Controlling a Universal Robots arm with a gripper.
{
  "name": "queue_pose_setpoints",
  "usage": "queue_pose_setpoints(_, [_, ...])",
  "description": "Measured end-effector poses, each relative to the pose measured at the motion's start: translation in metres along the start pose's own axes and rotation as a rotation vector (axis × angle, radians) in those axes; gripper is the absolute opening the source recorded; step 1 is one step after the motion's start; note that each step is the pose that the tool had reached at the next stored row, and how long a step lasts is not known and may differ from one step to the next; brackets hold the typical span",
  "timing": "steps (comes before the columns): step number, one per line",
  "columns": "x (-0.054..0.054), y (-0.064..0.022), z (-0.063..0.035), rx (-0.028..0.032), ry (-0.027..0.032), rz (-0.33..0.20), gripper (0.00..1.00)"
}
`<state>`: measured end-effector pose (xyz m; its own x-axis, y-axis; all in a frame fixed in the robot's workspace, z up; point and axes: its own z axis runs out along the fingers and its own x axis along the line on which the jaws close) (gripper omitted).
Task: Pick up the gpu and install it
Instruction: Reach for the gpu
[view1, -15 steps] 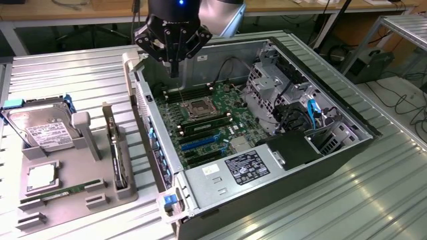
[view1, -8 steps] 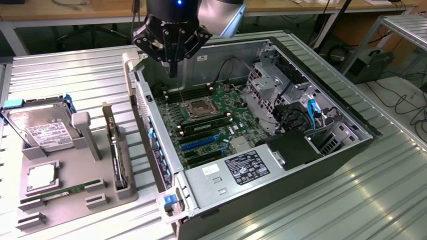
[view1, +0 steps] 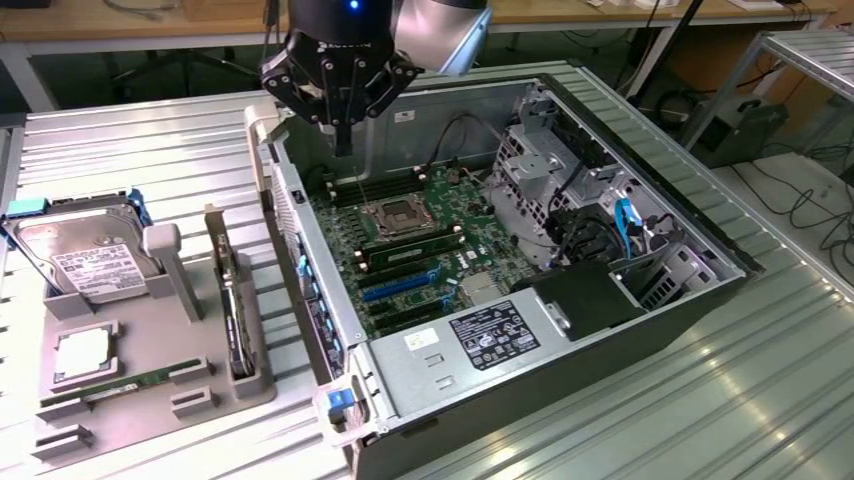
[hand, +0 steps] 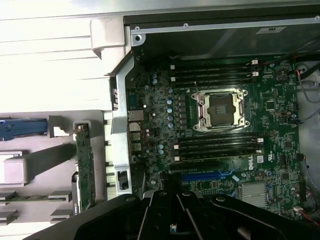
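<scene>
The gpu (view1: 231, 300) stands on its edge in a slot of the grey tray (view1: 160, 400) at the exterior view's left, its silver bracket on the far end. In the wrist view the gpu (hand: 85, 167) appears as a thin green board beside the case wall. My gripper (view1: 344, 146) hangs over the far corner of the open computer case (view1: 534, 330), above the motherboard (view1: 414, 255), well apart from the gpu. Its fingers are together and hold nothing. The gripper's black body (hand: 175, 217) sits over the board.
The tray also carries a silver hard drive (view1: 87, 262), a processor chip (view1: 83, 355) and a memory stick (view1: 120, 385). Inside the case are the open processor socket (hand: 222, 107), a drive cage (view1: 547, 170), cables and the power supply (view1: 487, 335). Everything rests on a ribbed metal table (view1: 747, 400).
</scene>
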<state>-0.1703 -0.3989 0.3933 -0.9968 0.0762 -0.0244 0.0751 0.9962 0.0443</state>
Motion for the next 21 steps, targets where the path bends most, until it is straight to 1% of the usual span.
queue_pose_setpoints(21, [0.0090, -0.0007, -0.0002, -0.0001, 0.0000, 0.000, 0.11])
